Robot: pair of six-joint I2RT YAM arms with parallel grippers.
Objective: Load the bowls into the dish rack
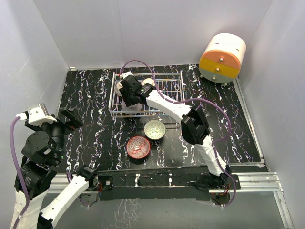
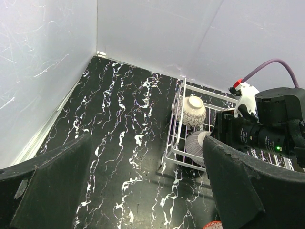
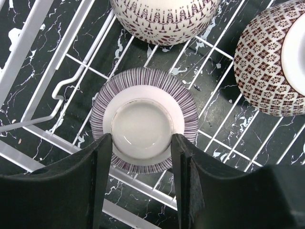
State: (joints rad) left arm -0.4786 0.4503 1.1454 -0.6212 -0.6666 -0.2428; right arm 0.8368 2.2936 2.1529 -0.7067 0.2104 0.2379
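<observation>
The dish rack (image 1: 167, 88) stands at the back middle of the table. In the right wrist view three bowls lie upside down on its wires (image 3: 28, 47): a striped bowl (image 3: 143, 95), a brown-and-white bowl (image 3: 164, 14) behind it and a checked bowl (image 3: 267, 62) to the right. My right gripper (image 3: 141, 143) is over the rack's left end, both fingers pressed against the striped bowl's foot ring. A pale green bowl (image 1: 155, 129) and a red bowl (image 1: 138, 147) sit upright on the table in front of the rack. At the near left my left gripper (image 2: 145, 143) hangs open, holding nothing.
A round orange-and-cream drawer unit (image 1: 222, 58) stands at the back right corner. White walls close the table at the back and both sides. The right arm (image 1: 190, 119) stretches over the table just behind the pale green bowl.
</observation>
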